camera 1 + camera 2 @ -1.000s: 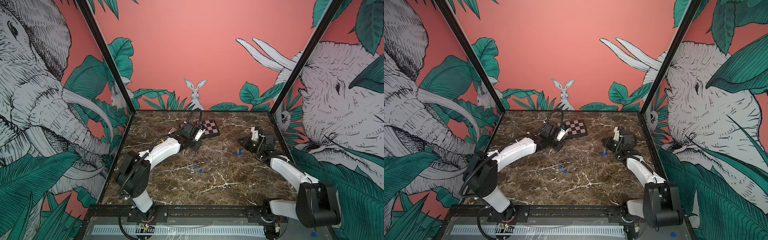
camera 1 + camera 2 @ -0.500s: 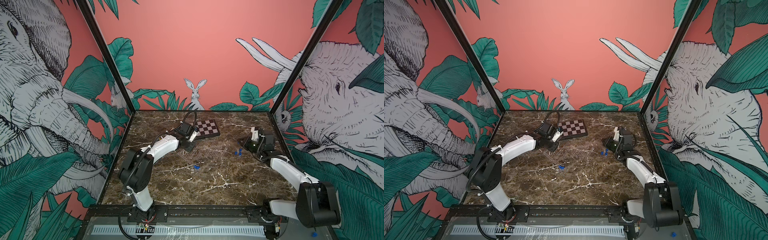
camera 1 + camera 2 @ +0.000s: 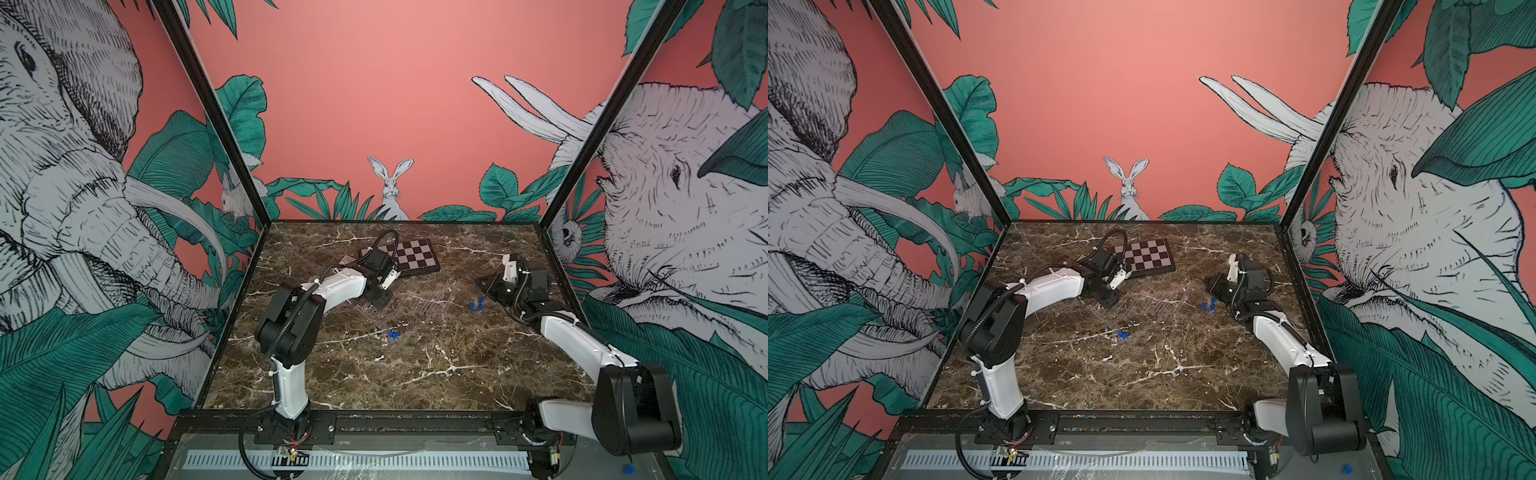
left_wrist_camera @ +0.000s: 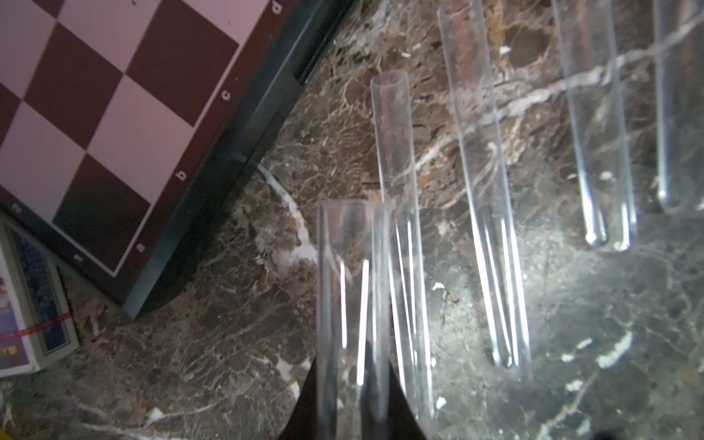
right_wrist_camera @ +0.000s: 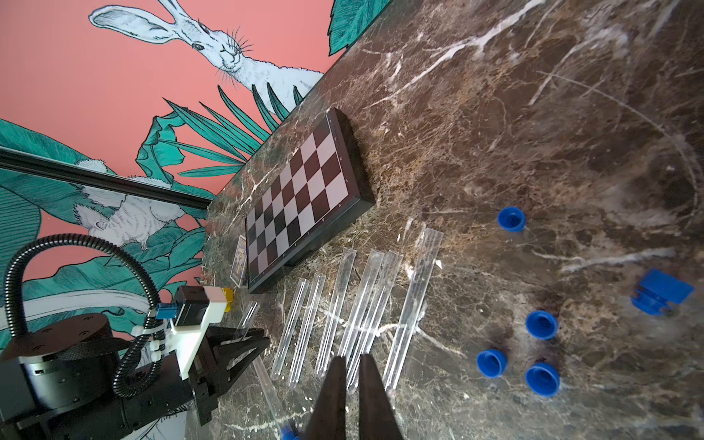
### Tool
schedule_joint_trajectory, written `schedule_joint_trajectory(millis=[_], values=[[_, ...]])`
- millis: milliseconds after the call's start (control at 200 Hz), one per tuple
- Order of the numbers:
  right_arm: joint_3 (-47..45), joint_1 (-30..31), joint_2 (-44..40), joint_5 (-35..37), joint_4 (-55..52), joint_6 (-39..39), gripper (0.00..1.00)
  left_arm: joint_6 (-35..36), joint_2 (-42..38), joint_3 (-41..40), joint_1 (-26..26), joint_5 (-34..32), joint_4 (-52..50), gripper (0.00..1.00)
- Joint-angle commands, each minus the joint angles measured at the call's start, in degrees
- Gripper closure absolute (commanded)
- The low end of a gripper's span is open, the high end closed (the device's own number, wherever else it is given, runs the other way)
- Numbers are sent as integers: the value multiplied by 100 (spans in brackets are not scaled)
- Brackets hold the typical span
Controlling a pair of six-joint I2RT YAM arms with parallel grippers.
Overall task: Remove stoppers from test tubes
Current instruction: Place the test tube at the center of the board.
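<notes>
My left gripper [image 3: 383, 296] [image 5: 244, 341] is shut on a clear, open-mouthed test tube [image 4: 352, 266] by the chessboard's front edge; no stopper shows in it. Several bare test tubes [image 5: 365, 304] [image 3: 419, 303] lie side by side on the marble. Another tube [image 5: 272, 396] lies under the left gripper with a blue stopper [image 5: 288, 432] at its end. Loose blue stoppers [image 5: 541, 324] [image 3: 478, 305] sit near my right gripper [image 5: 352, 360] [image 3: 482, 286], which is shut on nothing, held off to the right of the row. Two blue stoppers [image 3: 393, 336] rest mid-table.
A chessboard [image 3: 409, 255] [image 4: 95, 114] lies at the back, with a small card box [image 4: 26, 304] and a yellow piece [image 5: 227, 295] at its left end. Patterned walls close three sides. One blue stopper [image 5: 661, 292] lies on its side, apart.
My left gripper has shifted a little leftward and lower beside the chessboard, and its elbow has lifted. The right arm has not moved.
</notes>
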Motion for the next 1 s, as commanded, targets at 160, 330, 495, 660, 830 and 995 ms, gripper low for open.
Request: schedule_joint_trajectory(millis=[160, 330, 495, 660, 830, 995], values=[[-5, -1, -175, 101, -23, -97, 90, 296, 79, 67, 52, -108, -11, 95], [13, 0, -150, 62, -12, -83, 90, 357, 197, 250, 79, -174, -167, 93], [5, 0, -195, 104, -48, -79, 90, 420, 417, 557, 80, -322, -419, 91], [-10, 0, -203, 92, -48, -66, 90, 635, 752, 873, 78, -451, -644, 88], [-30, 0, -270, 142, -107, -94, 89, 768, 948, 1042, 78, -483, -814, 82], [-15, -2, -270, 140, -108, -76, 89, 805, 1118, 1232, 79, -478, -985, 75]])
